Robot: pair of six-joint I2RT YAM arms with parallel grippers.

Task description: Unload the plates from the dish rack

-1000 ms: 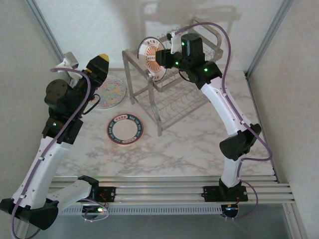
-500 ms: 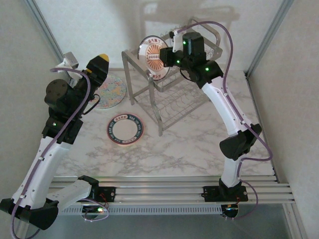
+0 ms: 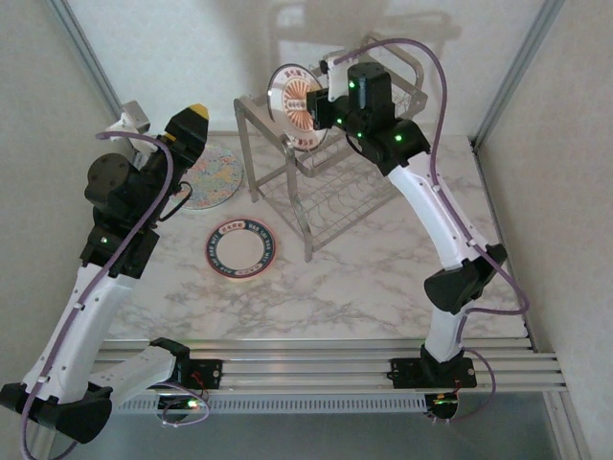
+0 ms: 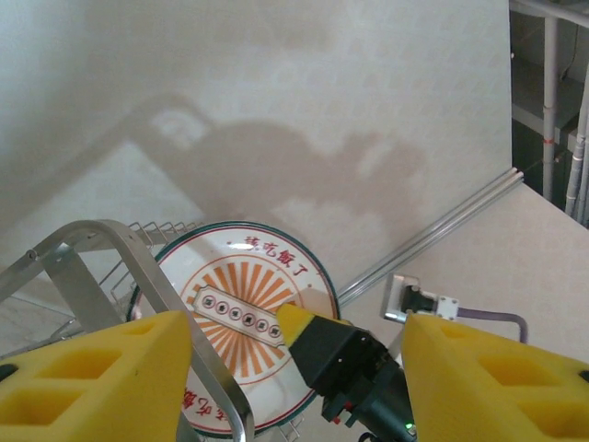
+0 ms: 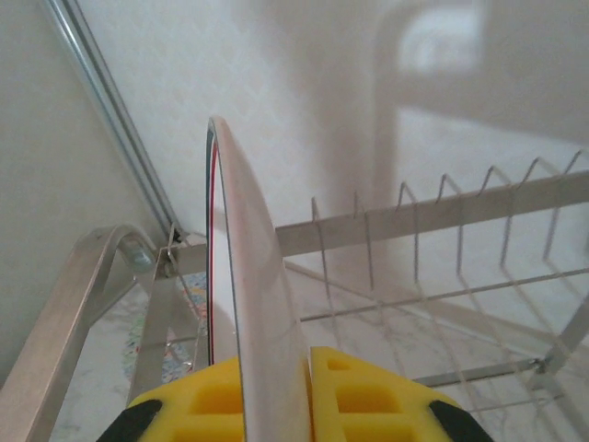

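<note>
— Where's the plate?

— The medallion plate (image 3: 292,103) is at the rack's (image 3: 326,182) ten o'clock corner, over the top tier, standing on edge. The right fingers (image 5: 322,396) are clenched on its rim, one on each face.

— Why on edge?

— I'd say because the slots hold it that way. A plate stood between wires only comes out straight up, so the grip keeps it in line with them. Whether its bottom edge is free of the wires I can't tell; the fingers hide it.

— And the left arm?

— Off at nine o'clock, its left fingers (image 3: 193,117) spread wide with nothing in them, pointed toward the rack. Parked clear, I'd guess, to leave room.

— Where does the plate go?

— Probably the worktop (image 3: 364,287). At the rack's eight o'clock a rimmed plate (image 3: 241,246) and a patterned plate (image 3: 211,174) lie flat, apart from each other, with bare marble near them. It must turn from upright to flat on the way, and the rack's corner post is close to its rim, so I'd watch for a knock there.

— More to unload?

— The lower tier shows bare wire; the arm hides part of the upper one.
</note>
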